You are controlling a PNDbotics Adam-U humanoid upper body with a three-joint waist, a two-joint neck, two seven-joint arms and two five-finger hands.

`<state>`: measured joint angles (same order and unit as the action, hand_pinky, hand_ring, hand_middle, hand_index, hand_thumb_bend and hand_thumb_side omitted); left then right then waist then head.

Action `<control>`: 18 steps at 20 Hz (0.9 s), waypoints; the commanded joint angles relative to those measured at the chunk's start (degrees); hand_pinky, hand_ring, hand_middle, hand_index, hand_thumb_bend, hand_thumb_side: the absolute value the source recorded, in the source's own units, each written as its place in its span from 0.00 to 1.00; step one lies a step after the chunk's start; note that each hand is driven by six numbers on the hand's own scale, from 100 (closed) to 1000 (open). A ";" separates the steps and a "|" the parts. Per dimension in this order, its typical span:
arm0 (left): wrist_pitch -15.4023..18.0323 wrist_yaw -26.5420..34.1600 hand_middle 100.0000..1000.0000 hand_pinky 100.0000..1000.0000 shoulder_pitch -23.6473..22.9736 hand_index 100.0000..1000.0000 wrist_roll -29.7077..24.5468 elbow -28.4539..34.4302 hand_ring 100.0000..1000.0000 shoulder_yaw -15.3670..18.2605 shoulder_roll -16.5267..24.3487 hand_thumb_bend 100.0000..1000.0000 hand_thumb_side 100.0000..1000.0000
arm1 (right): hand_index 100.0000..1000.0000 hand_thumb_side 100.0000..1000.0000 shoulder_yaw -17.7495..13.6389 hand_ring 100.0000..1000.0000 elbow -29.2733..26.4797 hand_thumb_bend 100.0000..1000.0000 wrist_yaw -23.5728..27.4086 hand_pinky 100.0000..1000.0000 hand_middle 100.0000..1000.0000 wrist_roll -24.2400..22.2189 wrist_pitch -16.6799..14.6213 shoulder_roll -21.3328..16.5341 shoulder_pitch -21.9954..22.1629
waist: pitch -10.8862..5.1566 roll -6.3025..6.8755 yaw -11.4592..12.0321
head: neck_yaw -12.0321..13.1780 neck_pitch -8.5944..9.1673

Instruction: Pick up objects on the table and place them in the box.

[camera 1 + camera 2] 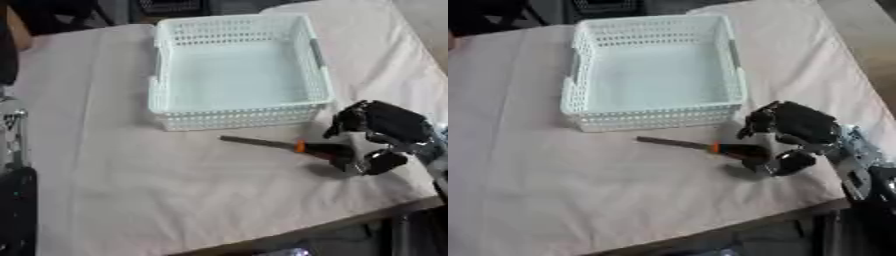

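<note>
Hidden behind the right hand [791, 142]: the rear end of the screwdriver [289, 145] handle, so whether the curled fingers touch it cannot be told. Blurred: the orange band where handle meets shaft, and the shaft tip pointing away from the hand. Cut off at the lower right corner: the forearm behind the hand. Cut off at the left edge, well apart from the hand: a silver and black part [15, 150], perhaps the other arm, no fingers showing. Behind the near wall of the basket [236, 117]: the front strip of its floor.
</note>
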<state>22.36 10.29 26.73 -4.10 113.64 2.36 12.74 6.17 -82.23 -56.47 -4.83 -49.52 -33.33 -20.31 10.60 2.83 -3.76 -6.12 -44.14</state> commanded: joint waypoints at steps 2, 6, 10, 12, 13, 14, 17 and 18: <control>0.13 0.38 0.80 0.65 0.94 0.83 -0.25 0.95 0.75 -0.03 0.16 0.08 0.84 | 0.65 0.60 0.13 0.44 0.47 0.25 -3.48 0.31 0.45 2.17 -0.46 -1.66 -1.22 | -0.68 -0.14 0.11 | -0.83 0.02; 0.14 0.45 0.80 0.65 0.98 0.83 -0.34 0.95 0.75 -0.10 0.16 0.08 0.84 | 0.65 0.60 0.70 0.44 1.02 0.26 -6.70 0.32 0.45 4.35 -0.93 -1.74 -1.38 | -0.69 -0.15 0.15 | -0.87 0.02; 0.14 0.51 0.80 0.65 1.01 0.83 -0.36 0.95 0.75 -0.09 0.15 0.08 0.84 | 0.64 0.60 1.20 0.45 1.41 0.27 -9.45 0.33 0.46 6.32 -1.29 -1.71 -1.42 | -0.68 -0.16 0.17 | -0.87 0.02; 0.15 0.53 0.80 0.65 1.02 0.83 -0.40 0.95 0.75 -0.11 0.14 0.08 0.84 | 0.64 0.60 1.38 0.45 1.55 0.27 -10.52 0.33 0.46 7.20 -1.42 -1.71 -1.45 | -0.69 -0.16 0.18 | -0.91 0.02; 0.15 0.53 0.80 0.65 1.03 0.83 -0.41 0.95 0.75 -0.11 0.13 0.08 0.84 | 0.64 0.60 1.44 0.45 1.63 0.27 -10.96 0.33 0.46 7.61 -1.47 -1.70 -1.47 | -0.70 -0.17 0.19 | -0.92 0.02; 0.15 0.54 0.80 0.65 1.04 0.83 -0.41 0.95 0.75 -0.10 0.12 0.08 0.84 | 0.64 0.60 1.49 0.45 1.71 0.27 -11.35 0.33 0.46 7.98 -1.50 -1.71 -1.49 | -0.70 -0.17 0.21 | -0.93 0.02; 0.15 0.56 0.80 0.65 1.06 0.83 -0.42 0.95 0.75 -0.11 0.11 0.08 0.84 | 0.64 0.60 1.60 0.45 1.95 0.27 -12.29 0.33 0.45 8.89 -1.58 -1.76 -1.55 | -0.72 -0.18 0.26 | -0.95 0.02; 0.14 0.56 0.80 0.65 1.06 0.83 -0.43 0.95 0.75 -0.12 0.10 0.08 0.84 | 0.64 0.60 1.63 0.45 2.05 0.26 -12.54 0.33 0.45 9.14 -1.59 -1.77 -1.57 | -0.72 -0.19 0.28 | -0.96 0.02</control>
<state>22.49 10.58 26.80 -4.29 113.64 2.34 12.72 7.95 -79.79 -68.57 3.75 -51.05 -33.75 -20.85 10.61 2.83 -3.54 -6.12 -44.14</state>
